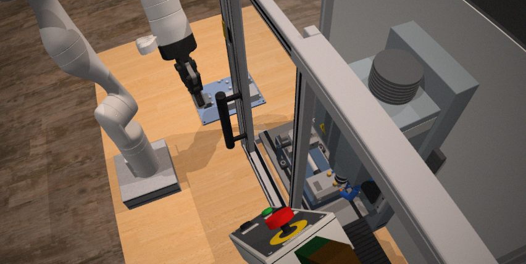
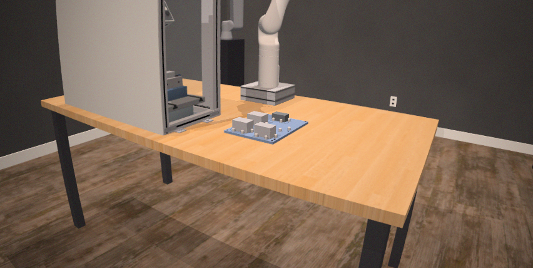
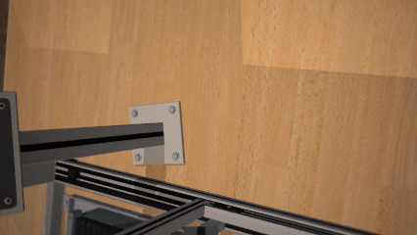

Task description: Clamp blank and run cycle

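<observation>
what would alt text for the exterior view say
Three pale metal blanks and the dark setting master stand on a blue plate on a wooden table, between a tall machine guard and the table's near edge; a white arm rises behind.

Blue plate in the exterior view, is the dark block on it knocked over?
No, the dark block sits level on the blue plate.

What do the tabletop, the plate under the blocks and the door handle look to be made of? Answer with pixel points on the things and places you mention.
Tabletop [image 1: 147,133] [image 2: 335,154] [image 3: 294,122]: wood, probably satin-finished, showing pale planks with grain.
Plate [image 1: 211,115] [image 2: 296,123]: perhaps painted or anodised metal; it is thin, flat and evenly blue.
Door handle [image 1: 225,122]: black, fairly matt, with faint highlights; coated metal or plastic, I cannot tell which.
</observation>
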Available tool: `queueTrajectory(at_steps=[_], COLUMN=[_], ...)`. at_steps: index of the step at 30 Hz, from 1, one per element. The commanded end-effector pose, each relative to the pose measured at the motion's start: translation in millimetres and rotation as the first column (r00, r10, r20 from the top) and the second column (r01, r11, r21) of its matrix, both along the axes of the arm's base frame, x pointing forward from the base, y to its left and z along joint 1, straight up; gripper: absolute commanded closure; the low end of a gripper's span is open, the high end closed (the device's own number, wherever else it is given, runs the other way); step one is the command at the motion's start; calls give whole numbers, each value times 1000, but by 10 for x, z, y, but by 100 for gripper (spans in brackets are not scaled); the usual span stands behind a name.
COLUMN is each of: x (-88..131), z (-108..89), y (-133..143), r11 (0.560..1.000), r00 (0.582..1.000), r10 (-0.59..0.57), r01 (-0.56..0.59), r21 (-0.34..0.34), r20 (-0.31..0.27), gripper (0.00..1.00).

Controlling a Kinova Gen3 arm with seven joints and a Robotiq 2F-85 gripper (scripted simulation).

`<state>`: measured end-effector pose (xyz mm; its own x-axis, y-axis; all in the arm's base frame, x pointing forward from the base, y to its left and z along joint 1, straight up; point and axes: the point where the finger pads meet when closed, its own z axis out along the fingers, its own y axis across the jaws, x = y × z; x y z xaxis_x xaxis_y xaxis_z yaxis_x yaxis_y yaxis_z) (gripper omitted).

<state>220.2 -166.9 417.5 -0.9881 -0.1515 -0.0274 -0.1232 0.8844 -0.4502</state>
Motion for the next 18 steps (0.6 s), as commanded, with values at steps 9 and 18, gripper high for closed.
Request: queueTrajectory(at_steps=[9,18], x=[51,106], z=[72,140], y=[-392,-762], r11=[983,937], r00=[999,997], r10=[25,61], r01=[-19,-42], r21=[-181,-346], r20=[30,46], gripper=[90,90])
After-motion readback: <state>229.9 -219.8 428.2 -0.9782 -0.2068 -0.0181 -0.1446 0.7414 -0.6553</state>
